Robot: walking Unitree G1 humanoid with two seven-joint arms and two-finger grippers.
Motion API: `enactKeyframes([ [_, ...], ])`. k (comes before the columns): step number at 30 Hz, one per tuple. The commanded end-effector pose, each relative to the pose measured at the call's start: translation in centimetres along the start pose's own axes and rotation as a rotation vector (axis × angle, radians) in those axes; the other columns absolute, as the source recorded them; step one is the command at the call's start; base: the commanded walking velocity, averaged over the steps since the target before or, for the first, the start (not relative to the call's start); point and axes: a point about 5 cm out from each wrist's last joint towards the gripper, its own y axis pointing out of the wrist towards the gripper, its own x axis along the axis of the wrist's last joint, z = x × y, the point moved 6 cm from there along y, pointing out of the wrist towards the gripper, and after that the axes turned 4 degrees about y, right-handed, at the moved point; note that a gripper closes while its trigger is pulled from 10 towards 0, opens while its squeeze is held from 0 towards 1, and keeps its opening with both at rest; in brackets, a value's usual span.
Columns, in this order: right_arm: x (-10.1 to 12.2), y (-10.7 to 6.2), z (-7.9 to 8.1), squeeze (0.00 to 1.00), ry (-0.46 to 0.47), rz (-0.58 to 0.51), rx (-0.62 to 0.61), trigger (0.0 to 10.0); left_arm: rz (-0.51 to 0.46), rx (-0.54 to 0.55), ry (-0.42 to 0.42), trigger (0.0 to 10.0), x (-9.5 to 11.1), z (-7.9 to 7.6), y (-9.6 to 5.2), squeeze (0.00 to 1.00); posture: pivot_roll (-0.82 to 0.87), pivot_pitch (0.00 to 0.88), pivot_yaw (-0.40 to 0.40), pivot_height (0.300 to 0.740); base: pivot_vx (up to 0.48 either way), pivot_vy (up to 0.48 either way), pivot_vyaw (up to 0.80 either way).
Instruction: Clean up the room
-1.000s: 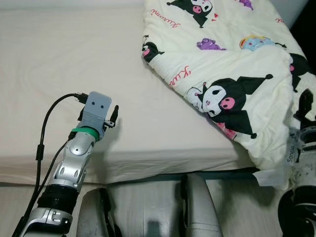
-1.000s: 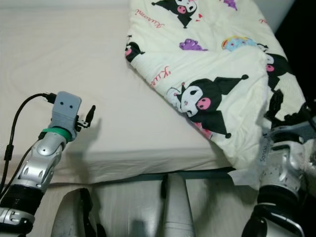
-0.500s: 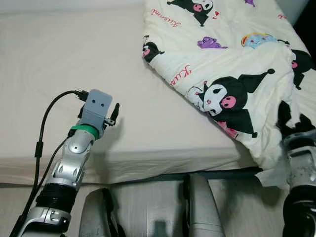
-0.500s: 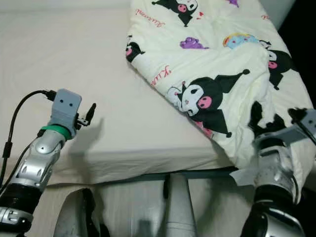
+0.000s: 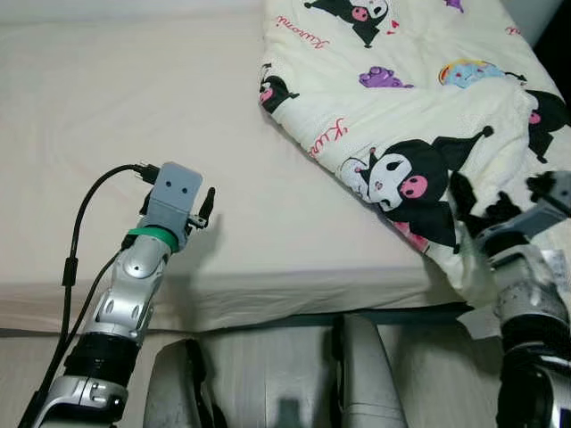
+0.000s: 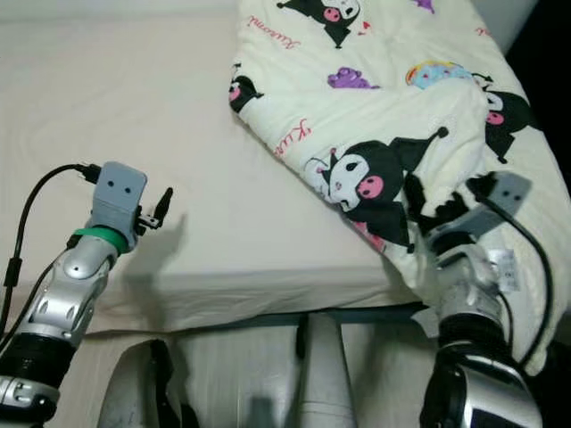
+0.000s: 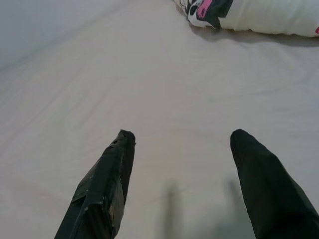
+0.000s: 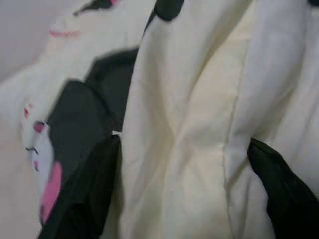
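A cream blanket [image 5: 419, 98] printed with black-and-pink cartoon characters lies bunched over the right side of the bed [image 5: 134, 116], its folded edge running diagonally across the mattress and its lower corner draping over the bed's near right edge. The rest of the bed is a bare, pale sheet. The right gripper [image 8: 179, 164] is pushed into that draped corner beside a large black-and-pink character print; in the right wrist view its two black fingers [image 8: 82, 199] stand apart with a thick fold of the cream fabric lying between them, and the fold bulges out toward the camera. The left gripper [image 7: 182, 144] is raised at the near left edge of the bed, hovering over the bare sheet well apart from the blanket, its fingers [image 7: 107, 184] spread wide with nothing between them. A black cable [image 5: 85, 223] loops from the left wrist down along the silver arm
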Motion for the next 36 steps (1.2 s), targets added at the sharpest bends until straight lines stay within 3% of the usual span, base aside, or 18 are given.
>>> enactKeyframes([
  [1,-1.8,-0.1,0.3,0.0,0.005,0.06,-0.001,0.0,0.035,0.006,0.005,10.0,-1.1,0.1,-0.5,0.0,-0.11,0.178,0.14,0.54,0.0,0.0,0.0],
  [7,-1.5,0.3,2.1,0.0,-0.021,0.05,0.087,0.0,0.038,0.007,0.001,10.0,-1.2,-0.1,-0.5,0.0,-0.12,0.178,0.132,0.54,0.0,0.0,0.0],
  [9,-1.6,0.4,4.6,0.0,-0.067,0.059,0.213,0.0,0.039,0.007,-0.006,10.0,-1.2,-0.4,-0.5,0.0,-0.13,0.178,0.125,0.54,0.0,0.0,0.0],
  [13,-2.2,0.2,7.1,0.0,-0.098,0.082,0.347,0.0,0.039,0.007,-0.012,10.0,-1.2,-0.6,-0.5,0.0,-0.13,0.177,0.119,0.54,0.0,0.0,0.0],
  [15,-3.4,-0.7,11.1,0.0,-0.122,0.127,0.549,0.0,0.039,0.011,-0.019,10.0,-1.2,-0.7,-0.5,0.0,-0.13,0.176,0.107,0.54,0.0,0.0,0.0],
  [17,-3.4,-0.7,11.1,0.0,-0.122,0.127,0.549,0.0,0.039,0.011,-0.019,10.0,-1.2,-0.7,-0.5,0.0,-0.13,0.176,0.107,0.54,0.0,0.0,0.0],
  [19,-4.9,-3.3,16.5,0.0,-0.116,0.195,0.835,0.0,0.038,0.017,-0.027,10.0,-1.1,-0.9,-0.4,0.0,-0.13,0.175,0.097,0.54,0.0,0.0,0.0],
  [21,-4.9,-3.3,16.5,0.0,-0.116,0.195,0.835,0.0,0.038,0.017,-0.027,10.0,-1.1,-0.9,-0.4,0.0,-0.13,0.175,0.097,0.54,0.0,0.0,0.0],
  [23,-6.9,-7.9,20.9,0.0,-0.115,0.323,1.143,0.0,0.028,0.022,-0.036,10.0,-0.8,-1.0,-0.3,0.0,-0.14,0.169,0.084,0.54,0.0,0.0,0.0],
  [24,-6.9,-7.9,20.9,0.0,-0.115,0.323,1.143,0.0,0.028,0.022,-0.036,10.0,-0.8,-1.0,-0.3,0.0,-0.14,0.169,0.084,0.54,0.0,0.0,0.0],
  [25,-7.8,-10.5,22.2,0.0,-0.113,0.401,1.271,0.0,0.021,0.025,-0.041,10.0,-0.5,-1.1,-0.2,0.0,-0.14,0.168,0.083,0.54,0.0,0.0,0.0],
  [27,-7.8,-10.5,22.2,0.0,-0.113,0.401,1.271,0.0,0.021,0.025,-0.041,10.0,-0.5,-1.1,-0.2,0.0,-0.14,0.168,0.083,0.54,0.0,0.0,0.0],
  [28,-8.9,-14.6,22.8,0.0,-0.087,0.539,1.434,0.0,0.006,0.031,-0.049,10.0,0.0,-1.1,0.1,0.0,-0.14,0.161,0.067,0.54,0.0,0.0,0.0],
  [30,-9.0,-15.6,22.5,0.0,-0.078,0.575,1.466,0.0,0.002,0.034,-0.052,10.0,0.1,-1.2,0.2,0.0,-0.15,0.157,0.061,0.54,0.0,0.0,0.0],
  [33,-8.6,-14.1,21.6,0.0,-0.109,0.538,1.371,0.0,-0.001,0.038,-0.058,10.0,0.2,-1.3,0.2,0.0,-0.15,0.154,0.051,0.54,0.0,0.0,0.0],
  [34,-8.2,-12.8,21.2,0.0,-0.136,0.493,1.306,0.5,-0.001,0.039,-0.06,10.0,0.1,-1.4,0.2,0.0,-0.15,0.154,0.051,0.54,0.0,0.0,0.0],
  [35,-7.1,-9.5,20.0,0.0,-0.19,0.386,1.132,10.0,0.001,0.04,-0.063,10.0,0.0,-1.5,0.1,0.0,-0.16,0.153,0.047,0.54,0.0,0.0,0.0],
  [36,-6.2,-7.5,19.1,0.0,-0.217,0.317,1.017,10.0,0.002,0.041,-0.065,10.0,0.0,-1.5,0.1,0.0,-0.16,0.153,0.047,0.54,0.0,0.0,0.0],
])
